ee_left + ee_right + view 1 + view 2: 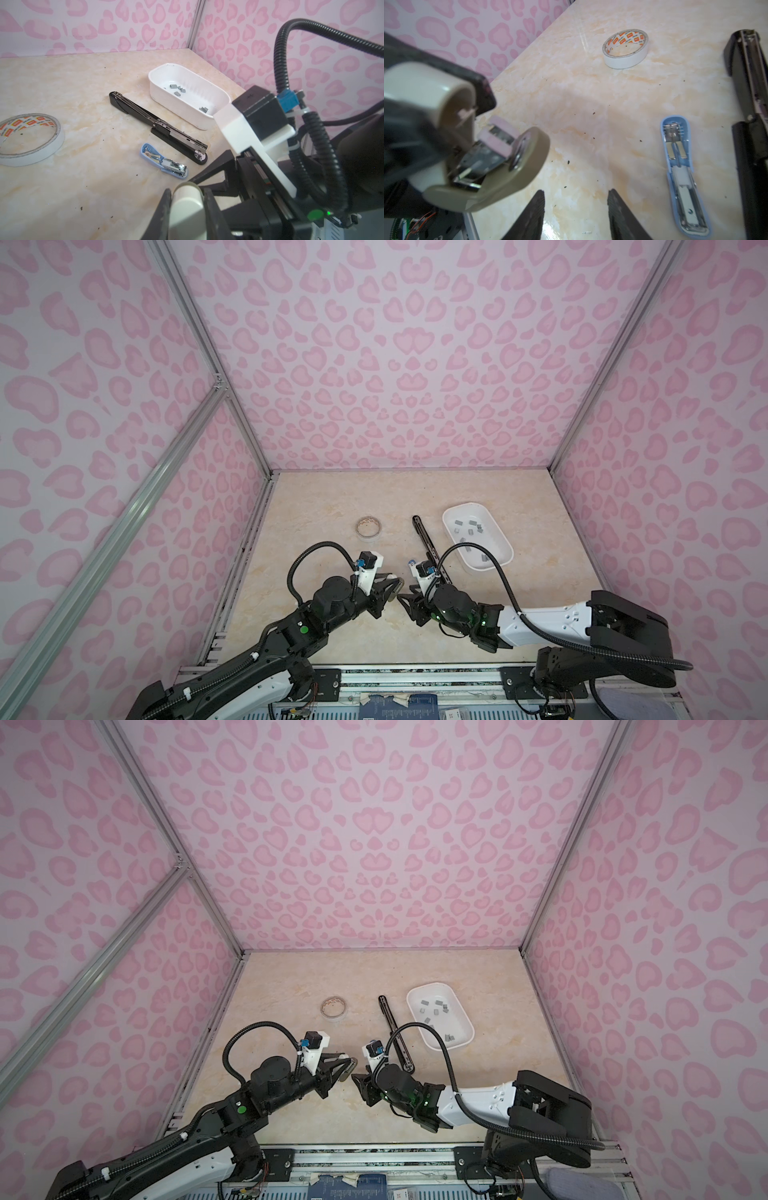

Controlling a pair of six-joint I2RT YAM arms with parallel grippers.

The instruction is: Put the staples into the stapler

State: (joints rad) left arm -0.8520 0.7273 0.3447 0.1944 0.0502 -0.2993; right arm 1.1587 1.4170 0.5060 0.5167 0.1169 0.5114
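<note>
One stapler (508,172), beige, is clamped in the left gripper (187,193); right gripper (576,193) half-spread, empty. The staples (176,93) lie in the white tray (182,112), well apart. A bump could twist the stapler loose.

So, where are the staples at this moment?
In both top views the staples lie loose inside the white tray, on the right side of the table, just right of the long black stapler.
</note>
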